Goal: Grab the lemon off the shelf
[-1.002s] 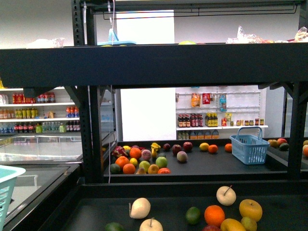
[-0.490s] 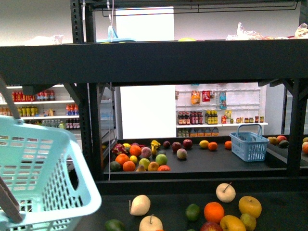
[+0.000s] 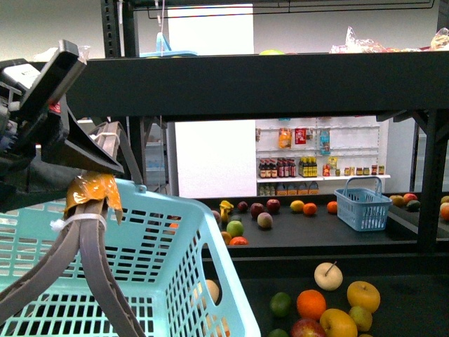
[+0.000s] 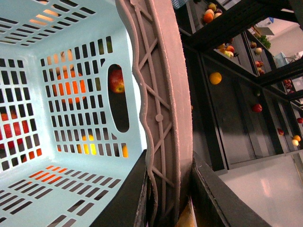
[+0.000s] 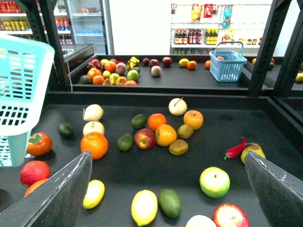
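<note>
Gripping: left claw (image 4: 168,198) closed tight on the basket (image 3: 175,260) handle (image 4: 161,94).
Right claw (image 5: 170,191): spread wide, holding nothing, above the shelf (image 5: 227,118) deck.
Lemon (image 5: 94,193): lying on that deck near its front edge, just beside one right-claw finger (image 5: 61,194), nearer the edge than an orange (image 5: 94,144).

Front, right wrist: toward shelf (image 3: 280,81)

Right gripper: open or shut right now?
Open. In the right wrist view the right gripper has its fingers spread wide, holding nothing.
</note>
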`<move>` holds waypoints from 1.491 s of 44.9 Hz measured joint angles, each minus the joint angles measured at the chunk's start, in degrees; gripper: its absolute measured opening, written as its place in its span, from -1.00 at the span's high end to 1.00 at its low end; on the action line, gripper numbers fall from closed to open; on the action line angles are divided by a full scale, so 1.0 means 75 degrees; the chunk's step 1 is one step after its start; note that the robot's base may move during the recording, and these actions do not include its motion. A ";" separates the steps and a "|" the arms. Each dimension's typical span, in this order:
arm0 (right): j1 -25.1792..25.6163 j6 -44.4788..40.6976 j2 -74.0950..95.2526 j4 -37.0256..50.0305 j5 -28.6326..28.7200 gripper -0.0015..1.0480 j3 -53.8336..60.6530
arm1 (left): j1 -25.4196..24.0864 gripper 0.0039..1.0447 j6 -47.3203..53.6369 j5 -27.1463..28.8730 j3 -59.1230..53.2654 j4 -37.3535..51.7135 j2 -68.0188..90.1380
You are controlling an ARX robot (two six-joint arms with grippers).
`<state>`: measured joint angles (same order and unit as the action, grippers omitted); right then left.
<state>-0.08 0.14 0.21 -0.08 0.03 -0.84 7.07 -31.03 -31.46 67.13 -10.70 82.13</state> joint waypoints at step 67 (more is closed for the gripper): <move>-0.0146 0.0289 1.5527 0.1906 -0.0111 -0.85 -0.6883 | 0.0277 0.64 0.0105 -0.0009 -0.0003 0.0248 0.0341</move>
<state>-1.17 2.31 116.66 14.22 -0.80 -52.47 9.15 -30.24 -31.53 67.11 -8.84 84.68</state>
